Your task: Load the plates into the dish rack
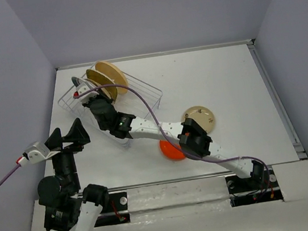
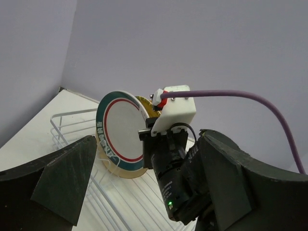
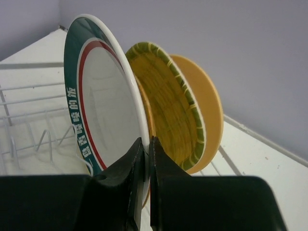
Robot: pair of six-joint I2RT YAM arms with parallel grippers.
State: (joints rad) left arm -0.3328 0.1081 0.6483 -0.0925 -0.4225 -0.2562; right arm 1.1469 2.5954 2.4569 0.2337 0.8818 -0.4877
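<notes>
**Right gripper clamped on the rimmed plate at the dish rack**

Right gripper (image 3: 147, 144): fingers pinched tight on the lower rim of the white plate with the green-red rim (image 3: 103, 110). The plate stands on edge over the dish rack (image 3: 29, 65), toward its far end. Whether its bottom edge sits between the tines is hidden by the fingers.

Directly behind it in the rack is a tan-orange plate, upright and very close. I cannot tell if the two touch. Behind that are the yellow-olive ribbed plate and, farthest along the rack, the peach plate (image 3: 209, 110), also on edge.

Left gripper (image 1: 67, 133): jaws spread wide, nothing between them. It hangs just off the rack's near-left side, facing the rack.

Small beige plate (image 1: 200, 117): flat on the table (image 1: 223, 77), to the right of the rack and well apart from it.

Small red-orange plate (image 1: 170, 150): on the table on the near-right side of the rack, partly covered by the right arm.
</notes>
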